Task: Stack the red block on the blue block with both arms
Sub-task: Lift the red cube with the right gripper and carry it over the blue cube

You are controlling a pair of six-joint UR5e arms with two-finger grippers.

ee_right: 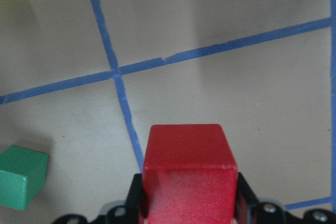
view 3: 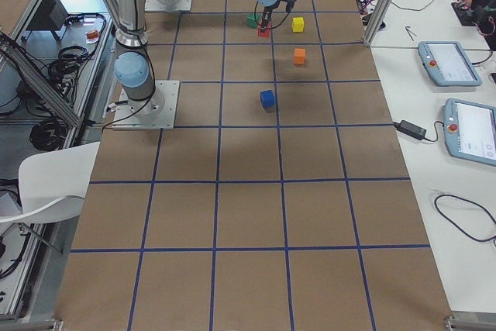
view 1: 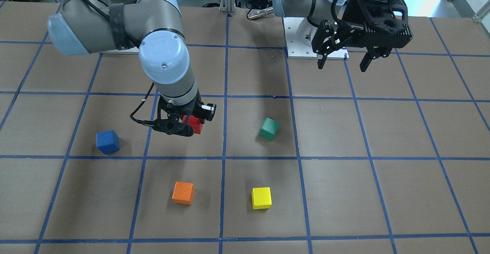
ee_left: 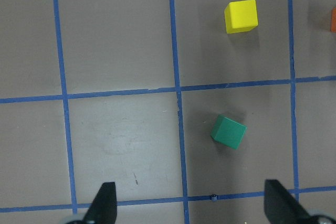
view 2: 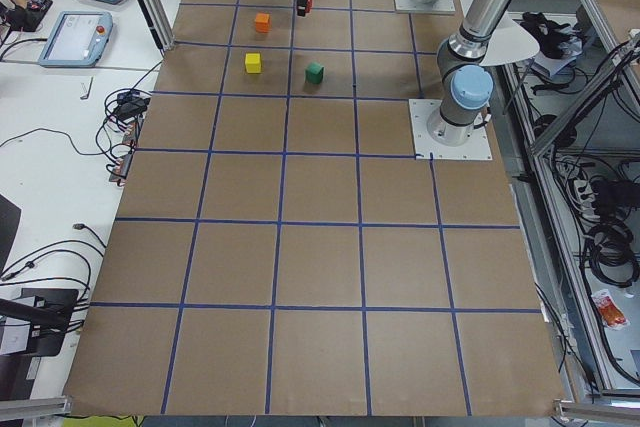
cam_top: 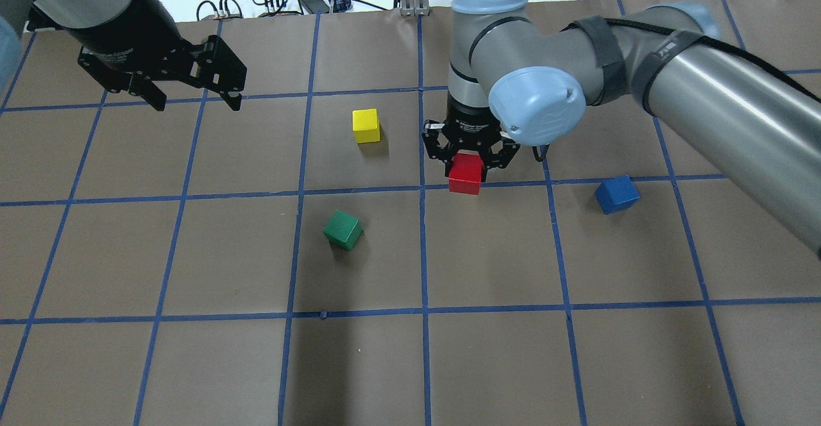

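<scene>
The red block [view 1: 196, 124] is held in my right gripper [view 1: 191, 127], whose fingers are shut on its sides, a little above the table. It also shows in the overhead view [cam_top: 465, 174] and fills the lower part of the right wrist view [ee_right: 189, 174]. The blue block [view 1: 107, 141] sits alone on the table, to the right of the red block in the overhead view [cam_top: 616, 194], about one grid square away. My left gripper [cam_top: 195, 102] is open and empty, raised over the far left of the table, far from both blocks.
A green block [cam_top: 343, 230], a yellow block [cam_top: 365, 125] and an orange block [view 1: 183, 192] lie on the brown table [cam_top: 487, 362] with its blue tape grid. The orange block is hidden behind my right arm in the overhead view.
</scene>
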